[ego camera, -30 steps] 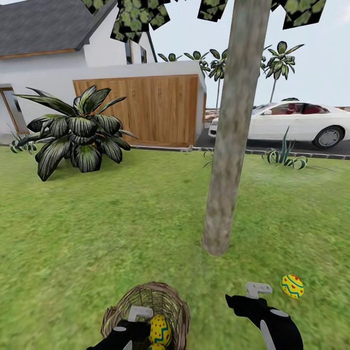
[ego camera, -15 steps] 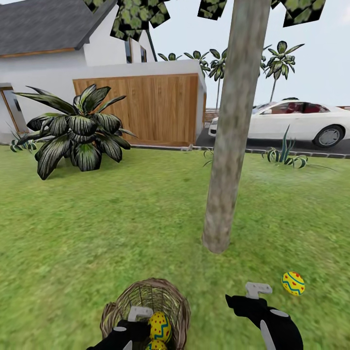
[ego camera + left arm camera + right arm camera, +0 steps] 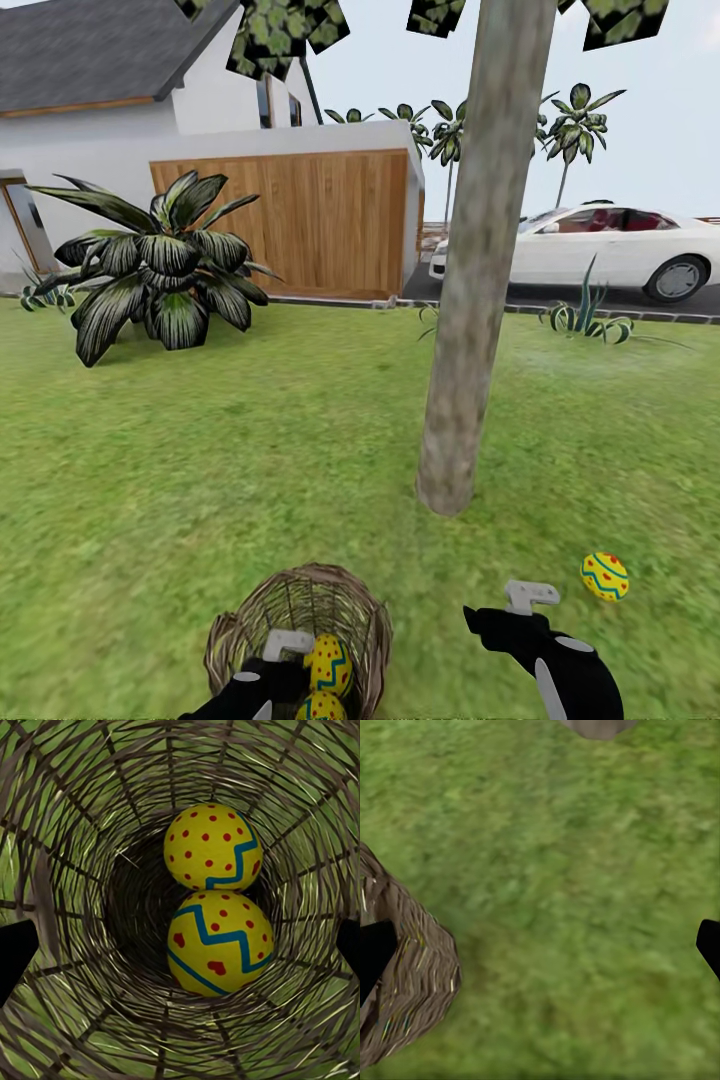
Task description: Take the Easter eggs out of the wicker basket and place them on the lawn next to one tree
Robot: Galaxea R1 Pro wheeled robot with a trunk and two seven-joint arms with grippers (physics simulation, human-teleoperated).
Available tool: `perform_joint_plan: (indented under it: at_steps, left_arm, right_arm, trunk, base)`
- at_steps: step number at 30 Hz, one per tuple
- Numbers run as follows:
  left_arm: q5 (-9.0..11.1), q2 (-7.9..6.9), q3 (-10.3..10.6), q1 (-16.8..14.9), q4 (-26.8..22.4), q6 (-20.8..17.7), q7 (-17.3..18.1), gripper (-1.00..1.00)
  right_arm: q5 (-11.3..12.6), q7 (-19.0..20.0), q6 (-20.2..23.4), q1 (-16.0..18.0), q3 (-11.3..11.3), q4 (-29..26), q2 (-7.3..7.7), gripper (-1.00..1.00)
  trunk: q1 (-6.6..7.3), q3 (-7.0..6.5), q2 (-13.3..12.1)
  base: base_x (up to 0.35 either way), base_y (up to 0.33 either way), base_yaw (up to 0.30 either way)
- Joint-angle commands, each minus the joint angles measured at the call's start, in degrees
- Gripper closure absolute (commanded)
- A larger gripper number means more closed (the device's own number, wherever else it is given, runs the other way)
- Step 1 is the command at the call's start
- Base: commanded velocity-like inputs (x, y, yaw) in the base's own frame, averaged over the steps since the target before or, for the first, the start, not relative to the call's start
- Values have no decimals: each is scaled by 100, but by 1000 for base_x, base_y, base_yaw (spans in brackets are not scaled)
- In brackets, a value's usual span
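The left gripper point(image 3: 285, 660) hangs right over the mouth of the wicker basket point(image 3: 232, 640), and its two dark fingertips point(image 3: 15, 956) stand wide apart with nothing between them. Looking down from that arm, two yellow Easter eggs sit deep inside the basket, one point(image 3: 220, 943) with a blue zigzag and red spots, and the other point(image 3: 213, 847) touching it, just behind. The right gripper point(image 3: 520, 610) is held low over the lawn point(image 3: 250, 450), and its fingers point(image 3: 373, 952) are spread open and hold nothing too. The basket sits just beside it on the grass. A third egg point(image 3: 604, 577) lies on the grass a little way past the right gripper, to the right of the tree point(image 3: 470, 300). Behind the tree are a big leafy plant point(image 3: 160, 270), a wooden garage door point(image 3: 300, 225) and a white car point(image 3: 600, 250).
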State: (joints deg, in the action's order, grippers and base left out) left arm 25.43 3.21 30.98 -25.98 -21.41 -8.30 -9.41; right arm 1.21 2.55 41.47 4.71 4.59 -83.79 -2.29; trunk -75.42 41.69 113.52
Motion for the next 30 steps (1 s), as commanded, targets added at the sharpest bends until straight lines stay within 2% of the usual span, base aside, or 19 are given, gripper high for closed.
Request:
perform_joint_plan:
  at_steps: [1,11,30]
  left_arm:
    - [50,-5,48,-4,-13,-23,-35,-100]
    - [50,-10,48,-4,-12,-38,236,-100]
    - [56,-14,40,-4,-11,-34,274,-100]
  right_arm:
    - [10,26,27,4,15,-6,-6,-100]
    - [10,26,26,4,15,-6,-5,-100]
    - [10,18,19,4,12,76,-6,-100]
  trunk:
    - [-22,24,44]
    - [-241,204,445]
    - [-659,545,1207]
  base:
    - [0,0,0]
    - [0,0,0]
    - [0,0,0]
